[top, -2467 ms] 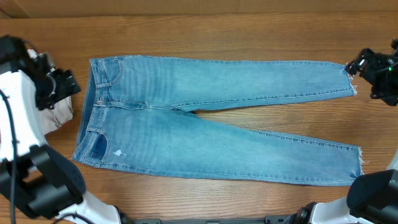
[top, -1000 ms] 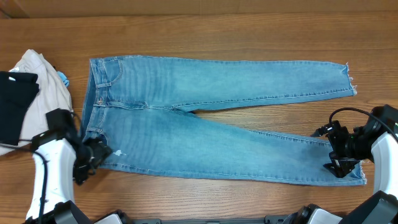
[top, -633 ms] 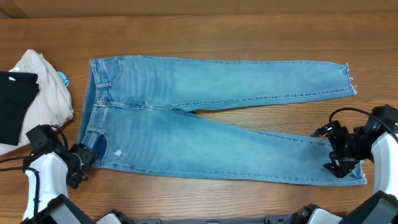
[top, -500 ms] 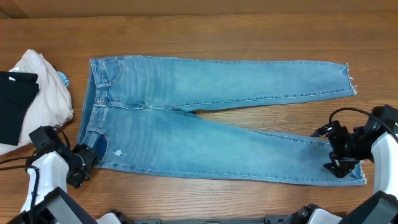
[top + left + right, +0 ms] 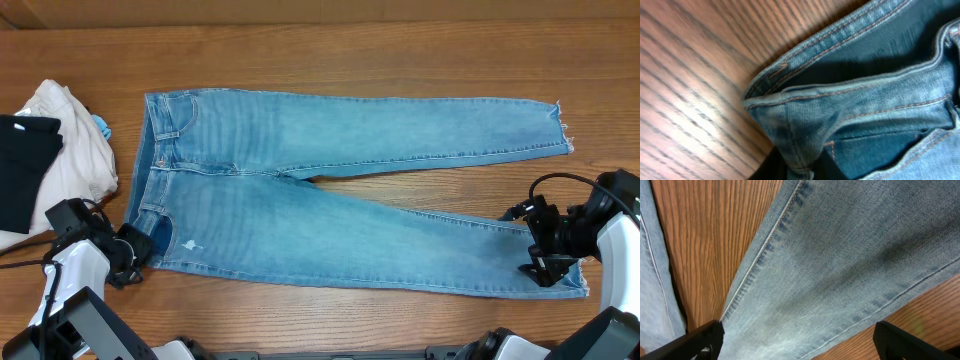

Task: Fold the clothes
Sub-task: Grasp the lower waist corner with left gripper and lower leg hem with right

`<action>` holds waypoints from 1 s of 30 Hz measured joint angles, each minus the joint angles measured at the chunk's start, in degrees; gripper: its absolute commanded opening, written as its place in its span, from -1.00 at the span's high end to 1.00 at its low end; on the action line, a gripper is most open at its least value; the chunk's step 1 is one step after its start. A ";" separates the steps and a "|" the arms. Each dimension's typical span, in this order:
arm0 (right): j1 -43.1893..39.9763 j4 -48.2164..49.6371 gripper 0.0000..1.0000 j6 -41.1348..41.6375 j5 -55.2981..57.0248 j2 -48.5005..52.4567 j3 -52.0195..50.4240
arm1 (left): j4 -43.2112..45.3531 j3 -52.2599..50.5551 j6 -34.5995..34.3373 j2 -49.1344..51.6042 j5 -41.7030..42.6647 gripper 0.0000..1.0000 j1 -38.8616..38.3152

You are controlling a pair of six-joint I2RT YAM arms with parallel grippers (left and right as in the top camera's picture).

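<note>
— While working outward from the left end effector (image 5: 130,260): pressed together on the near waistband corner (image 5: 790,125) of the jeans (image 5: 330,190), judging by denim gathered into a ridge in the wrist view. Shallow bite, by the look, close to the edge.

— Noted. Worth confirming both layers of the band caught before any lift?

— Yes. Otherwise a fair chance of peeling up the top layer alone. On to the right end effector (image 5: 530,243): spread wide, fingertips (image 5: 700,340) either side of the near leg, just short of the frayed hem (image 5: 578,272). Gripping nothing yet.

— So next, probably: lower onto the cloth and close on the leg's near edge, not on the fringe.

— Agreed. Real risk of slipping off loose threads.

— Position of the jeans?

— Flat on the desk (image 5: 330,50), waist to the left, with legs running right and splayed apart. Far leg straight, near leg angled toward the front edge.

— Fold direction?

— Only a guess: near leg over far leg, lengthwise. Lift both ends together, keep the cloth taut between them, carry it across low, set seam on seam.

— Hazards?

— Pile of white garment (image 5: 75,150) and black garment (image 5: 25,170) just beside the waist; keep the left arm's swing off it. Also avoid dragging the far leg out of line.
</note>
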 measured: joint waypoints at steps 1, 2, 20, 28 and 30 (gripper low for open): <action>0.00 0.04 -1.00 0.39 0.00 0.00 0.00 | 0.00 0.00 0.09 0.00 0.39 0.80 0.00; -0.07 0.15 -1.00 0.79 0.02 0.00 0.00 | 0.00 0.00 0.13 0.00 0.63 0.81 0.00; -16.98 2.08 -1.00 6.01 0.87 0.00 -1.16 | -0.66 0.00 1.27 0.00 1.03 0.76 0.00; -26.25 8.39 -1.00 6.01 2.78 0.02 -8.44 | -0.70 0.00 1.42 0.02 1.03 0.76 0.00; -27.78 9.66 -1.00 6.03 3.28 0.07 -10.01 | -0.76 0.00 1.42 0.02 1.03 0.75 0.00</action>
